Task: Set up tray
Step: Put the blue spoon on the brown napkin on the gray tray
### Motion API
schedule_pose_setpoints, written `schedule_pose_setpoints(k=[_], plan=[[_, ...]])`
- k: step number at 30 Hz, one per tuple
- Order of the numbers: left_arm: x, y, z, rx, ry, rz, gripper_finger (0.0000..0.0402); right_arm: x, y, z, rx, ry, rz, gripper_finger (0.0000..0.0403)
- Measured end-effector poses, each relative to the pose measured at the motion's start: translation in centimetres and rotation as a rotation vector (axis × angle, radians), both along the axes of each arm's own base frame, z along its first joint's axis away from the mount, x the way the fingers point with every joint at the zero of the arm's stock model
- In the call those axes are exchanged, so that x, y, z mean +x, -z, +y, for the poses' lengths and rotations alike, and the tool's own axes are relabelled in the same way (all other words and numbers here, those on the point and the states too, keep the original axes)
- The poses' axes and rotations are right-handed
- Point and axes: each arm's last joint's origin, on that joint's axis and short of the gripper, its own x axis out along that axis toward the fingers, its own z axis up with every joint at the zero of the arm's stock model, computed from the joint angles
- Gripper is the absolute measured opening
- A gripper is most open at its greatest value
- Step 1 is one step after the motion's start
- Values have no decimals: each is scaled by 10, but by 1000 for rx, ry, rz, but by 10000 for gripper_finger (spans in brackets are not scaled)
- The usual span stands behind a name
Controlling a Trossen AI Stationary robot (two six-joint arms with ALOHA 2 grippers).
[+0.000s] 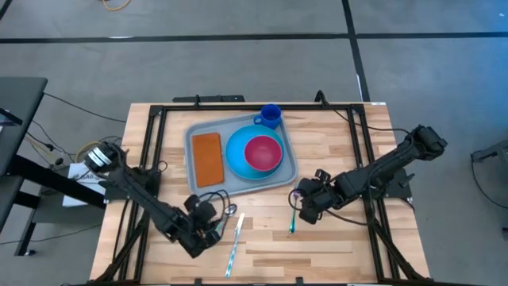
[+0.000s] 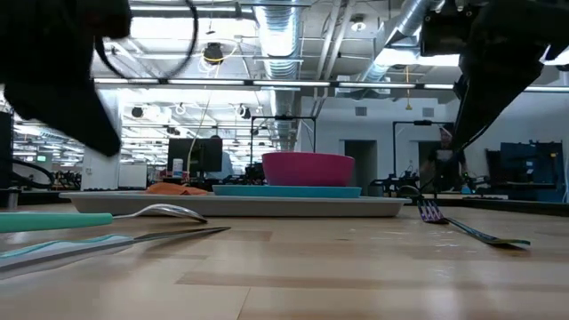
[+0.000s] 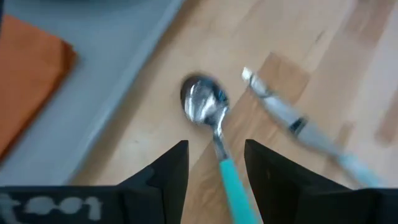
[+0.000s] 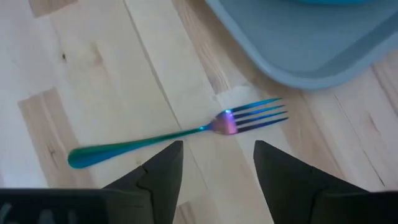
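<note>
Left tool (image 3: 215, 163) spread over a teal-handled spoon (image 3: 208, 112), knife (image 1: 235, 245) just beside — light wooden worktop (image 1: 333, 254). Right tool (image 4: 217, 163) also spread, above an iridescent fork (image 4: 186, 135). Tray (image 1: 194, 137) sits mid-worktop toward the far edge, carrying napkin (image 1: 208, 158), blue plate (image 1: 236, 152) and pink bowl (image 1: 263, 153); blue cup (image 1: 270, 116) at its far rim. Beyond: open room — ceiling ducts, strip lights.

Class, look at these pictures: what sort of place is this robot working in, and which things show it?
Probably a robotics lab or workshop: exposed ceiling ducts, computer monitors behind, and cables trailing off a framed wooden table.
</note>
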Motion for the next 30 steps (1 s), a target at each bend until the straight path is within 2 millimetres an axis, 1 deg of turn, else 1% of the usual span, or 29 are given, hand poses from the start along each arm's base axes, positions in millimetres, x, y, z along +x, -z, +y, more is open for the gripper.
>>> schedule_pose_setpoints(k=[3,8,12,16,23,30], plan=[[11,14,0,48,48,29,147,-1,0,0,-3,0,5,186],[24,28,7,53,27,42,147,0,0,0,-1,-1,3,178],[28,27,6,20,56,35,147,-1,0,0,-2,-2,5,172],[29,25,3,37,86,37,147,0,0,0,-2,-1,3,170],[29,26,6,60,84,44,147,0,0,0,-1,-2,4,170],[30,39,7,45,88,83,147,0,0,0,-1,-2,2,167]])
